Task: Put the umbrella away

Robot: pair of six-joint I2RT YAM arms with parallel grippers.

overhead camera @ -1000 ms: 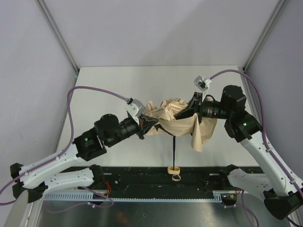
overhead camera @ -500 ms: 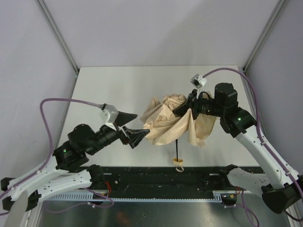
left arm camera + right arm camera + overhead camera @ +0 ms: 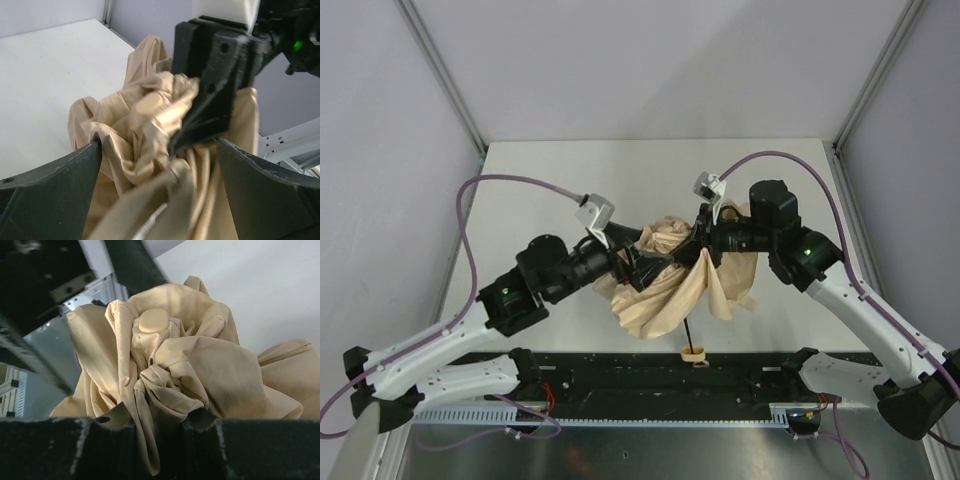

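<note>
The umbrella [image 3: 665,290] is a crumpled bundle of beige fabric hanging over the middle of the table. Its thin dark shaft [image 3: 688,328] runs down to a small tan handle [image 3: 693,352] at the front edge. My right gripper [image 3: 700,240] is shut on a twisted fold of the fabric [image 3: 165,435], just below the round top cap [image 3: 153,320]. My left gripper [image 3: 638,265] is open on the bundle's left side. Its two dark fingers [image 3: 55,185] stand wide on either side of the cloth [image 3: 140,125] without pinching it. The right gripper's black body [image 3: 215,85] sits close ahead of it.
The white table [image 3: 570,180] is boxed in by grey walls and slanted metal posts [image 3: 440,70]. A black rail [image 3: 620,378] runs along the near edge, just below the handle. Both arms crowd the middle, wrists nearly touching.
My left gripper let go of the fabric, opened wide, drew back left, then returned to the bundle. The right arm carried the cloth leftward, and the fabric now hangs lower.
</note>
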